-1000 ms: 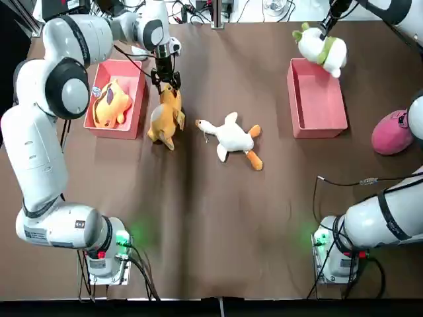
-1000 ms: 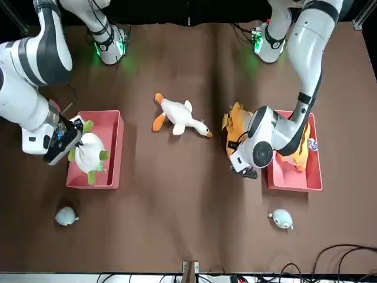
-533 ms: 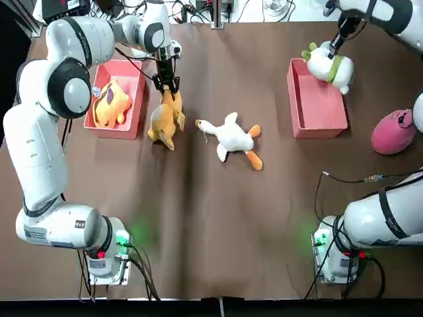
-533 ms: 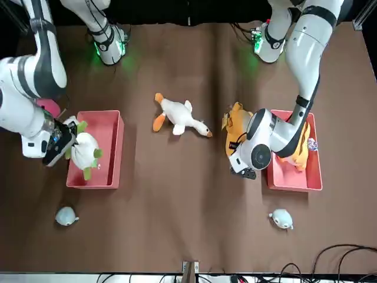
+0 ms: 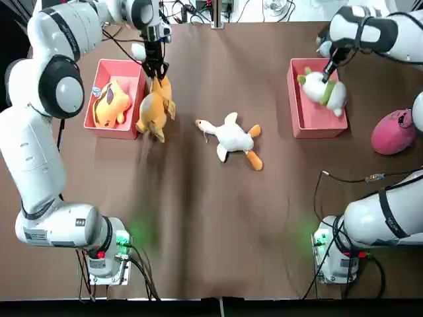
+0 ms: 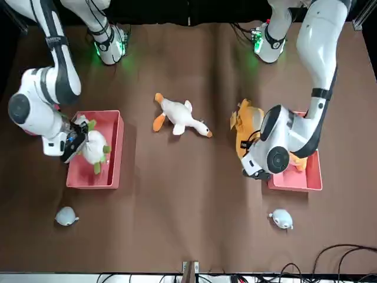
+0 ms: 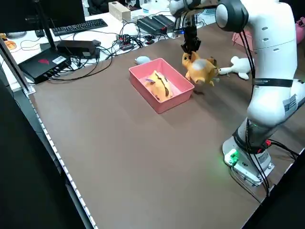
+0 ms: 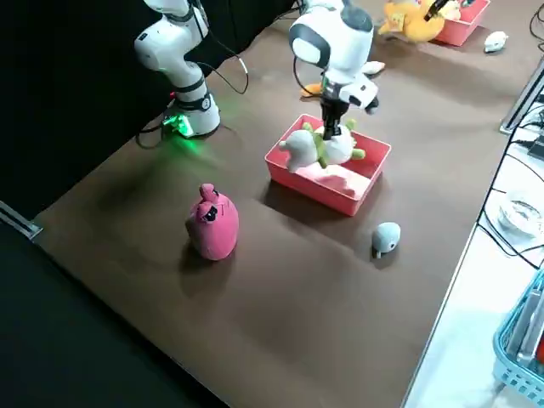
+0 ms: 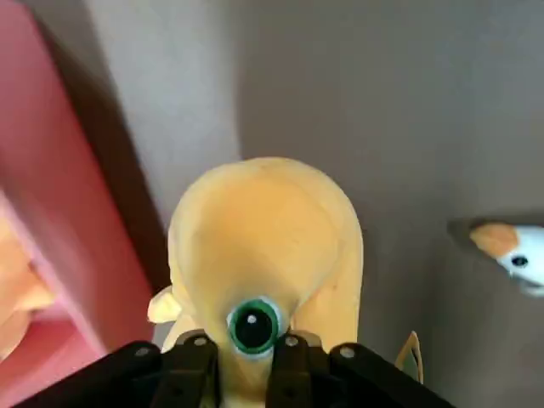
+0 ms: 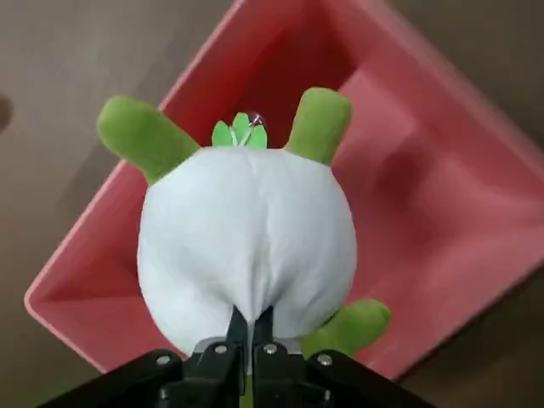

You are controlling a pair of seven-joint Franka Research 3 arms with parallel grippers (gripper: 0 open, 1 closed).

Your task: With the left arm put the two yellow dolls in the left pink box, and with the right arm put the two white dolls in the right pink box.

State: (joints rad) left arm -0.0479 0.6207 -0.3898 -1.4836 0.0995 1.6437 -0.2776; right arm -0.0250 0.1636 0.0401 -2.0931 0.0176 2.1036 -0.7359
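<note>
My left gripper [image 5: 156, 71] is shut on a yellow doll [image 5: 155, 105] by its head; the doll [image 9: 263, 229] hangs beside the left pink box [image 5: 117, 63], at its inner wall. A second yellow doll [image 5: 109, 102] lies inside that box. My right gripper [image 5: 326, 71] is shut on a white doll with green limbs [image 5: 320, 89], and this doll [image 10: 246, 246] hangs over the right pink box [image 5: 316, 124]. A white duck doll with orange feet [image 5: 231, 137] lies on the table between the boxes.
A pink plush toy [image 5: 394, 131] stands to the right of the right box. Two small grey-blue toys [image 6: 66, 216] [image 6: 283, 219] lie on the far side of the boxes. Cables run along the table's far edge.
The left arm lifted the yellow doll and carried it toward the left box. The right arm brought the white doll from beyond the box's far corner down over the right box.
</note>
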